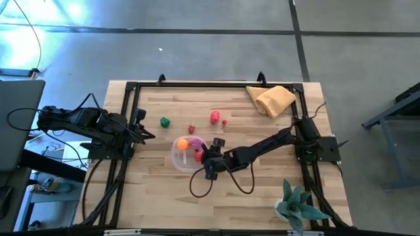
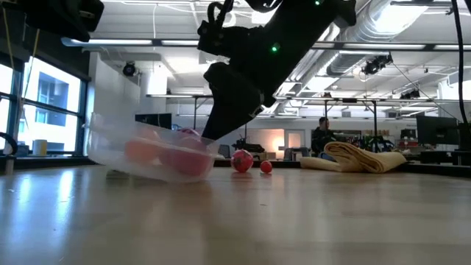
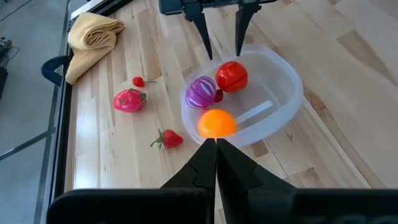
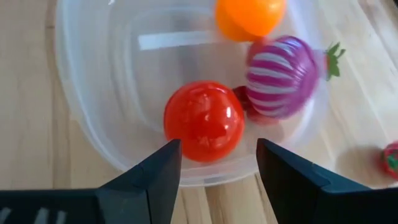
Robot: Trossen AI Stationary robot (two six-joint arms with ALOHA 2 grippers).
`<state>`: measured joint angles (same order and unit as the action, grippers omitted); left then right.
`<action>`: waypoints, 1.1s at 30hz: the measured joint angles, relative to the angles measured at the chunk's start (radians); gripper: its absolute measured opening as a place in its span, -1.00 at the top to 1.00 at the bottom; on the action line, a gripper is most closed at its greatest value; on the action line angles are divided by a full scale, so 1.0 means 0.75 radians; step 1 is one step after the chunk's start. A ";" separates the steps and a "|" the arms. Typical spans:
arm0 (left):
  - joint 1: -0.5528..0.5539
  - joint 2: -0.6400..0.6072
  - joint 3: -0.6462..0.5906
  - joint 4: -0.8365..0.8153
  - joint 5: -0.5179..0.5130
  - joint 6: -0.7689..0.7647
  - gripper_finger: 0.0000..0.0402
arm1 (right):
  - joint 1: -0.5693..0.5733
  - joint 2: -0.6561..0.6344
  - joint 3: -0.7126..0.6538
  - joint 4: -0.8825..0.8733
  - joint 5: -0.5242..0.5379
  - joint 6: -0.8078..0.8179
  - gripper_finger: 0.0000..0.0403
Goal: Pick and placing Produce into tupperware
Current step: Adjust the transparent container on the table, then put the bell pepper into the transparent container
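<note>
The clear round tupperware [image 1: 184, 155] sits mid-table and looks tilted in the low view [image 2: 151, 151]. Inside lie a red tomato [image 4: 204, 121], a purple striped onion [image 4: 283, 76] and an orange [image 4: 250, 15]. My right gripper [image 4: 217, 155] is open, pointing down over the tupperware's right rim, with the tomato beyond its fingers. It also shows in the left wrist view [image 3: 224, 50]. My left gripper [image 3: 216, 149] is shut and waits left of the tupperware. A strawberry [image 3: 169, 139], a pink-red fruit [image 3: 129, 99], a small red piece [image 3: 138, 81] and a green piece [image 1: 165, 122] lie on the table. My right gripper stands open at the tupperware's rim [image 4: 205, 180], coming from above. Whether a finger touches the rim or the tomato, I cannot tell.
A folded tan cloth [image 1: 272, 99] lies at the far right corner. A teal spiky plant [image 1: 296, 204] stands at the near right edge. A black cable hangs in loops from the right arm [image 1: 223, 183]. Bare wood lies along the near side.
</note>
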<state>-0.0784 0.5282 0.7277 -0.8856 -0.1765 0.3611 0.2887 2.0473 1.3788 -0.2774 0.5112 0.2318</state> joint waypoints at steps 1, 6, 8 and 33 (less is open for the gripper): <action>0.000 0.000 0.000 0.000 0.000 0.000 0.99 | 0.006 -0.002 0.000 -0.005 0.012 0.006 0.01; 0.000 0.000 0.000 0.000 0.000 0.000 0.99 | 0.036 -0.028 0.000 -0.066 0.060 0.054 0.01; 0.000 -0.001 0.000 0.000 0.000 0.000 0.99 | 0.047 -0.034 0.000 -0.078 0.082 0.072 0.01; 0.000 0.000 0.000 0.000 0.000 0.000 0.99 | -0.090 -0.127 0.000 -0.142 -0.104 0.530 0.01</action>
<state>-0.0784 0.5282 0.7280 -0.8856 -0.1768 0.3611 0.2211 1.9518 1.3788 -0.3836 0.4330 0.6292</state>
